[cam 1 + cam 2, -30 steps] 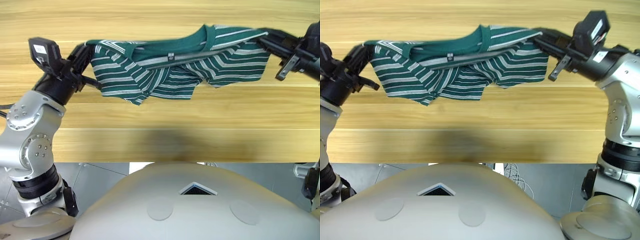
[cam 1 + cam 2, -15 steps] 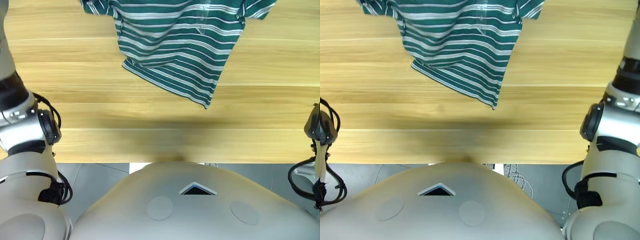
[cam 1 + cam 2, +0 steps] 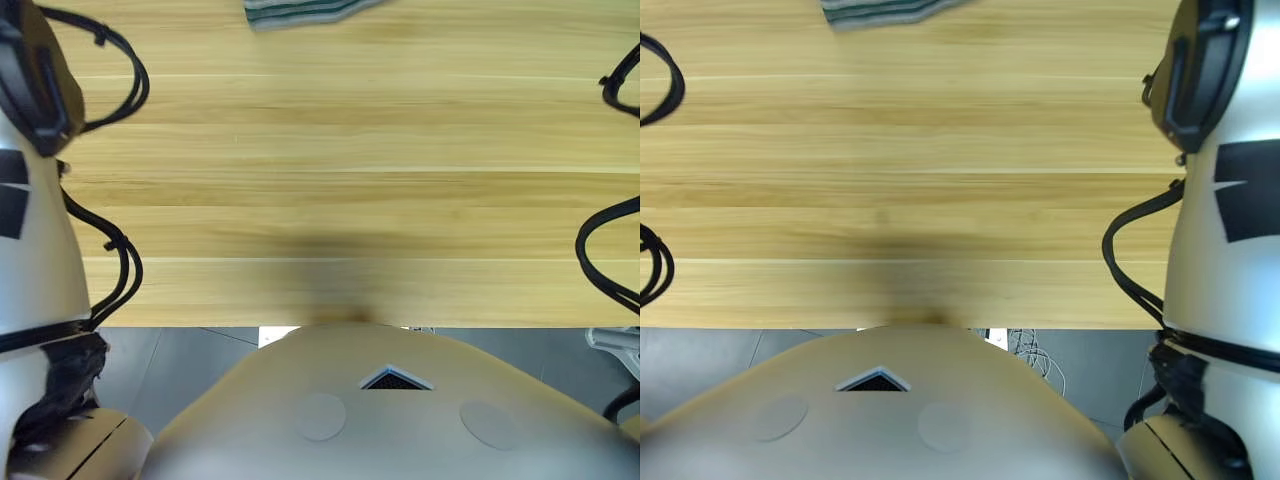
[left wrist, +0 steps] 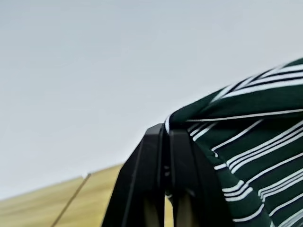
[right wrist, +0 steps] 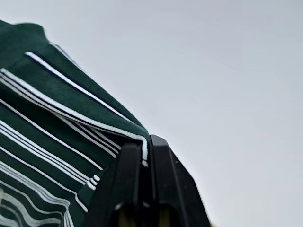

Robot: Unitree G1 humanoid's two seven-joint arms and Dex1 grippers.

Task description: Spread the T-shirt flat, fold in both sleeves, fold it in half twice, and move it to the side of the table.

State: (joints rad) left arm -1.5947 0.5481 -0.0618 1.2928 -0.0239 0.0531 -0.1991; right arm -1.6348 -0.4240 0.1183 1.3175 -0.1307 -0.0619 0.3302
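Observation:
The green T-shirt with white stripes hangs in the air, and its lowest hem [image 3: 300, 10] shows at the top edge of the left eye view over the wooden table [image 3: 330, 190]. In the left wrist view my left gripper [image 4: 166, 142] is shut on a striped edge of the T-shirt [image 4: 246, 142]. In the right wrist view my right gripper [image 5: 144, 156] is shut on another striped edge of the T-shirt [image 5: 52, 127]. Both arms stand raised at the sides of the table, left arm [image 3: 30, 200] and right arm [image 3: 1230, 200].
Black cables [image 3: 110, 250] loop along both arms beside the table's edges. The near table edge [image 3: 330, 322] runs just in front of me, with grey floor [image 3: 190, 360] below.
Both grippers have risen high with the T-shirt, from a lower height above the table a second ago. The shirt has lifted until just its lowest hem stays at the top of the eye views.

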